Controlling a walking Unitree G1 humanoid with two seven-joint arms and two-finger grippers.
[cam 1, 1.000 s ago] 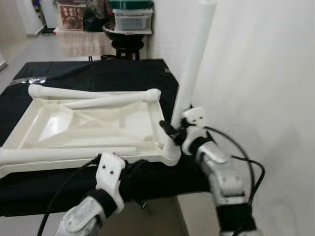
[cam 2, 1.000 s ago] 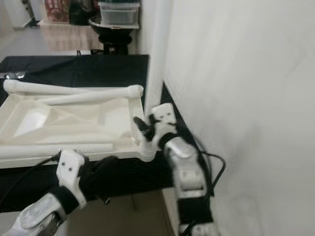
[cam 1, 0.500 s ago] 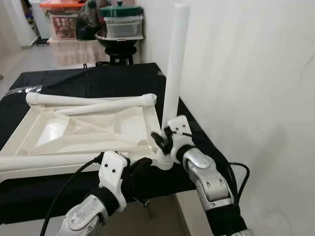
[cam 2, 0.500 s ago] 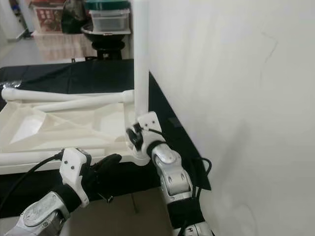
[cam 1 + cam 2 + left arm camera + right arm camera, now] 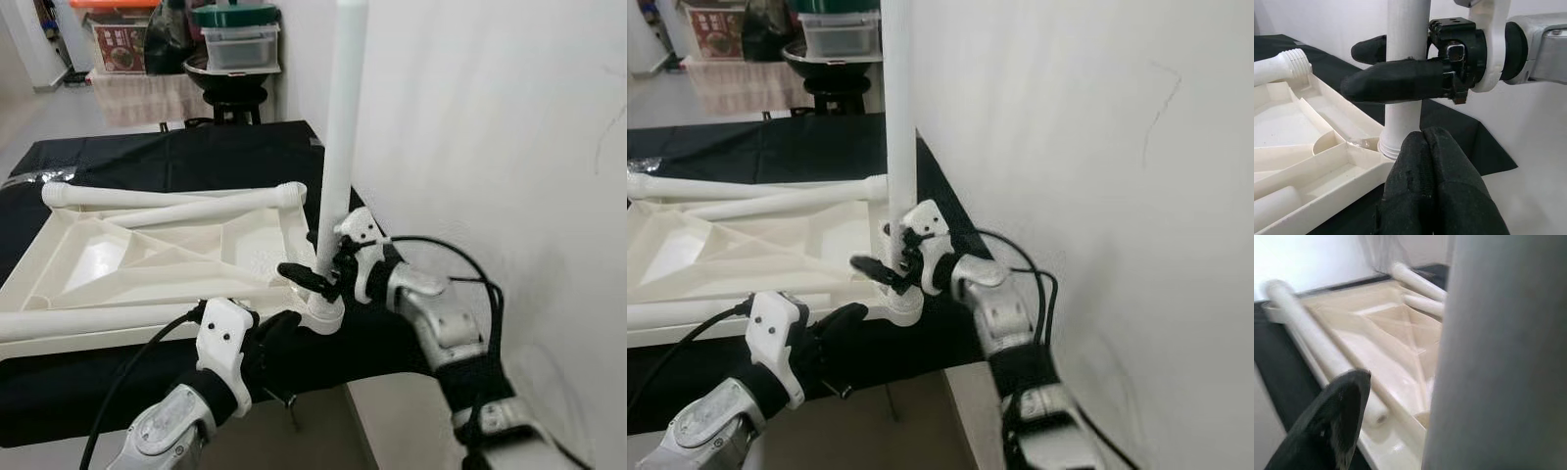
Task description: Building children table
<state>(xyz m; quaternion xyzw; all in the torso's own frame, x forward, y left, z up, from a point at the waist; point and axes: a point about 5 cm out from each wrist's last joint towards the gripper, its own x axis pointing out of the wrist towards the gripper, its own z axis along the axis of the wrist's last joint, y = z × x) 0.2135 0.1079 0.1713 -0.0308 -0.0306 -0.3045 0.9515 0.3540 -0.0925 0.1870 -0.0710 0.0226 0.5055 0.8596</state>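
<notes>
The right gripper (image 5: 315, 277) is open around the upright white leg (image 5: 341, 127) at centre frame, above the tabletop's (image 5: 147, 259) corner socket. The left gripper (image 5: 1422, 147), clenched empty, sits at lower centre.

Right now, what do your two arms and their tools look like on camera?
Both arms are silver metal with black joint sections. Each tool has two long black fingers, rounded and matte at the tips, behind a white plastic wrist housing with small dark holes. The left tool has a black cable looping from its housing. The right tool has black cables arching over its forearm, and bare metal screws at its finger base.
</notes>
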